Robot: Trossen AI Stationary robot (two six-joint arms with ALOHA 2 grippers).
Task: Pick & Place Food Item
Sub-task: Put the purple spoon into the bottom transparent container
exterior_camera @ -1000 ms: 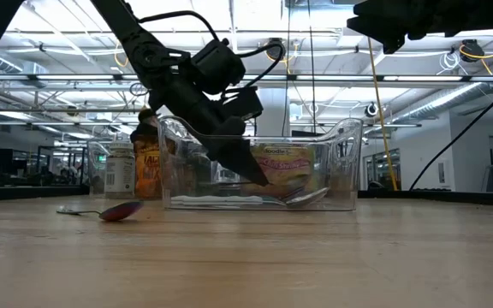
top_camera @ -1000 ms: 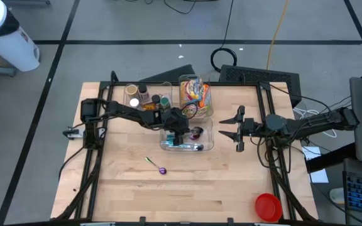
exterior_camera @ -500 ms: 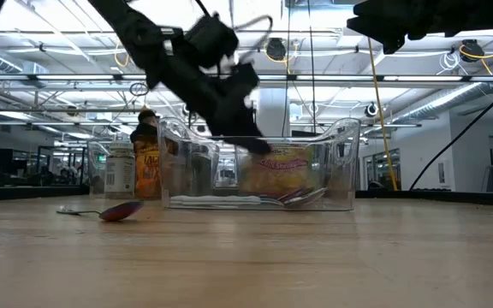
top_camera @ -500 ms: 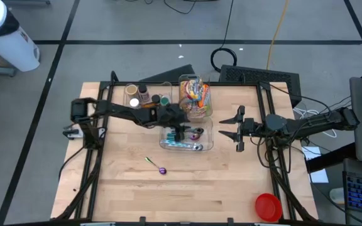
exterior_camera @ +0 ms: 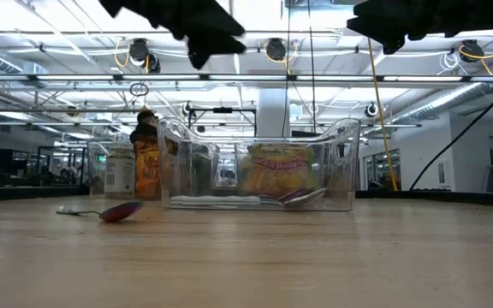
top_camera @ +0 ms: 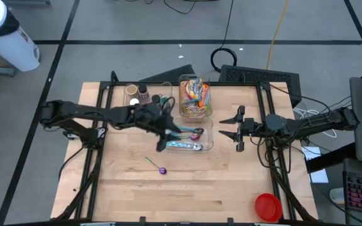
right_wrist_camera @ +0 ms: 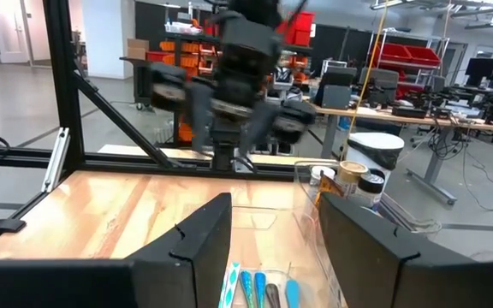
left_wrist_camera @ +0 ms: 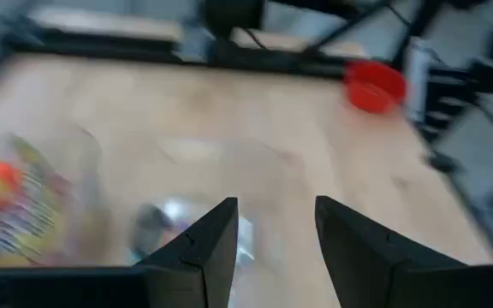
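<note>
Colourful snack packets (top_camera: 195, 97) fill a clear bin at the far middle of the table; one yellow packet (exterior_camera: 274, 167) shows through the walls in the low view. In front of it stands a second clear bin (top_camera: 211, 139) with spoons (top_camera: 190, 145) lying on its floor. My left gripper (top_camera: 163, 138) hangs open and blurred above that bin's left end, high over the table (exterior_camera: 208, 38), with nothing between its fingers (left_wrist_camera: 276, 205). My right gripper (top_camera: 231, 130) waits open in the air to the bin's right, pointing at it (right_wrist_camera: 272, 205).
A third clear bin with bottles and jars (top_camera: 144, 95) stands at the far left of the group. A purple-headed spoon (top_camera: 157, 167) lies on the bare wood in front of the bins. A red bowl (top_camera: 268, 206) sits at the near right corner.
My left gripper has risen out of the spoon bin, from down between its walls to well above its rim, and has drawn back a little toward the table's left edge. The bins and their contents have stayed in place.
</note>
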